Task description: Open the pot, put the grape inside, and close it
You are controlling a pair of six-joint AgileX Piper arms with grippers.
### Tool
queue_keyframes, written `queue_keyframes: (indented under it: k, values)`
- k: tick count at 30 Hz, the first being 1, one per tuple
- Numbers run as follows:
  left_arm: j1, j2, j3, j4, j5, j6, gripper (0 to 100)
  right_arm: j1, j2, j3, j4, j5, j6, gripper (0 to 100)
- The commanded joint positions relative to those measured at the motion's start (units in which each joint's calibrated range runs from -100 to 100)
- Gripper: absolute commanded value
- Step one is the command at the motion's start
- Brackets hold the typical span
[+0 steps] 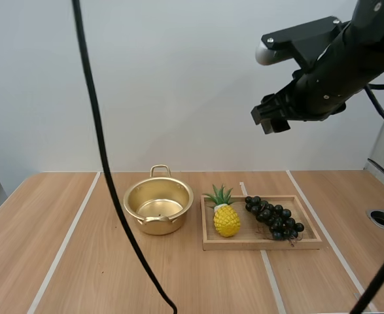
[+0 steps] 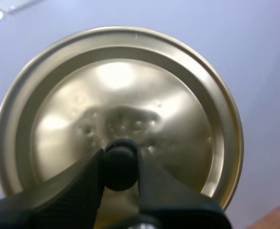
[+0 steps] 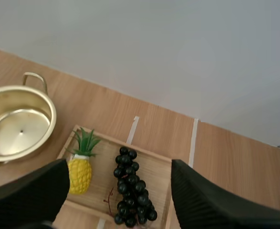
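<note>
The gold pot (image 1: pixel 157 206) stands open and empty at the table's middle, its handle toward the back. Its gold lid (image 2: pixel 116 95) is held up in the air, with my left gripper (image 2: pixel 120 164) shut on the black knob. A dark bunch of grapes (image 1: pixel 273 217) lies in the right half of the wooden tray (image 1: pixel 257 243). My right gripper (image 1: pixel 272 118) hangs high above the tray, open with nothing between its fingers. From the right wrist view the grapes (image 3: pixel 132 193) lie far below, between the spread fingers of that gripper (image 3: pixel 118 164), and the pot (image 3: pixel 15 129) is off to the side.
A yellow toy pineapple (image 1: pixel 226 219) lies in the tray's left half, beside the grapes. White tape lines cross the wooden table. A round metal hole (image 1: pixel 383 218) sits near the table's right edge.
</note>
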Motion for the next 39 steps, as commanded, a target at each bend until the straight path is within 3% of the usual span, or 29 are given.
queue_keyframes:
  k: [1, 5, 19, 39]
  values:
    - [-0.14, -2.9, -4.2, 0.8, -7.8, -1.6, 0, -0.1, 3.8, -0.5, -2.1, 2.6, -3.2, 100]
    - [-0.14, -4.3, -9.5, 2.1, -12.9, -3.9, 0, -0.1, 9.1, -0.5, -3.0, 2.6, -5.5, 100]
    - [-0.14, -4.3, -21.5, 2.1, -13.4, -5.8, 0, -0.1, 29.3, -0.5, -8.2, 2.6, -9.4, 100]
    - [-0.14, -3.6, -21.5, 2.2, -12.2, -5.5, 0, -3.9, 48.4, -0.4, -2.2, -2.1, -20.2, 100]
